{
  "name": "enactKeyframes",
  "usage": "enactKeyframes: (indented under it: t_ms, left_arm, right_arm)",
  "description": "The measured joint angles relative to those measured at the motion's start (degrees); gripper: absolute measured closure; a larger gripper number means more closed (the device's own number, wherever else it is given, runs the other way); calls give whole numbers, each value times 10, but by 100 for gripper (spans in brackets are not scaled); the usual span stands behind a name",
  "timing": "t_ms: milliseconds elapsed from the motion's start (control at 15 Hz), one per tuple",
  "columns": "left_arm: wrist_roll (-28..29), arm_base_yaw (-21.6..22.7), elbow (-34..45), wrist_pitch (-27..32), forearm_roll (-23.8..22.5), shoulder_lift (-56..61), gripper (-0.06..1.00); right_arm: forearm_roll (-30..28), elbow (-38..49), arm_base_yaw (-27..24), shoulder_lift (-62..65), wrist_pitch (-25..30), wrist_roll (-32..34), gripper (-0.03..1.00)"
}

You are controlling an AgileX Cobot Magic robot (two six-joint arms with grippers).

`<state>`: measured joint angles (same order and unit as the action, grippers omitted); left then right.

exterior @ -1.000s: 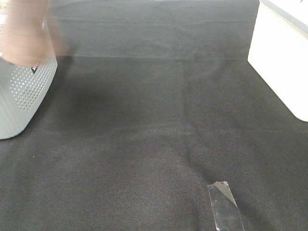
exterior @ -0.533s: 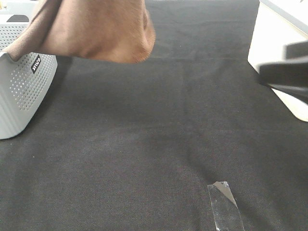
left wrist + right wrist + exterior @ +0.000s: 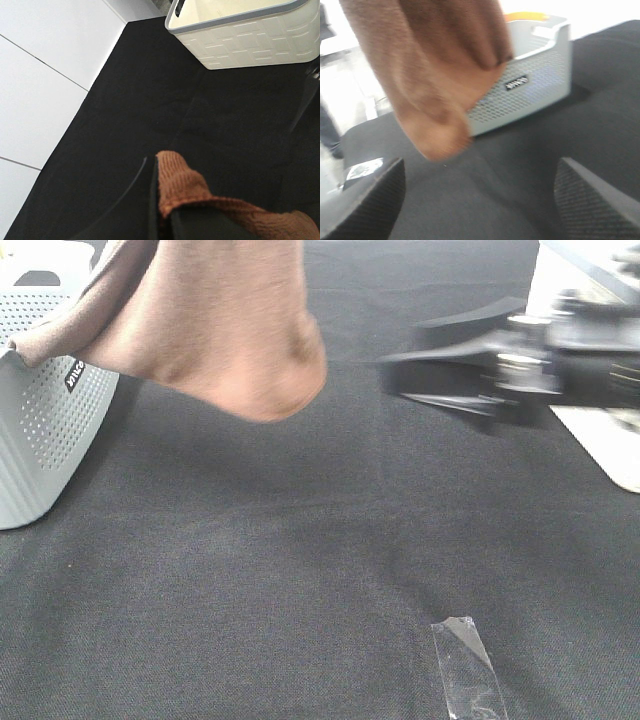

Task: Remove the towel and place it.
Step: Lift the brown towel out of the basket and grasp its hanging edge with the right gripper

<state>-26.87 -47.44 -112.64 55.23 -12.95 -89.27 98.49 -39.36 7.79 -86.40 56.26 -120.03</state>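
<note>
The towel (image 3: pixel 215 325) hangs in a brown bunch at the upper left of the overhead frame, clear of the black table cover (image 3: pixel 300 560), one fold draped over the rim of the grey perforated basket (image 3: pixel 45 430) at the left edge. The left gripper (image 3: pixel 161 220), seen only by its own wrist camera, is clamped on a ridge of the towel, the cloth bulging out past its dark fingers (image 3: pixel 151 200). The right gripper (image 3: pixel 405 352) extends in from the upper right edge, motion-blurred, its tips apparently short of the towel. Its wrist camera shows both fingers (image 3: pixel 367 200) spread wide and holding nothing, the towel hanging ahead of them. A white bin (image 3: pixel 590 430) stands at the far right, and a strip of clear tape (image 3: pixel 465 670) lies at the lower right.
</note>
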Motion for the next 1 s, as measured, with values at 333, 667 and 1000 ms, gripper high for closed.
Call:
enactKeyframes:
  t_ms: [333, 667, 1000]
  left_arm:
    - [-8, 0, 0, 0, 10, 0, 94]
    - [-11, 0, 0, 0, 23, 0, 94]
    - [-11, 0, 0, 1, 23, 0, 94]
  right_arm:
    - [-11, -74, 59, -68, 2, -5, 18]
    - [-14, -103, 140, -75, 28, -5, 18]
    - [-26, -103, 149, -75, 17, 10, 61]
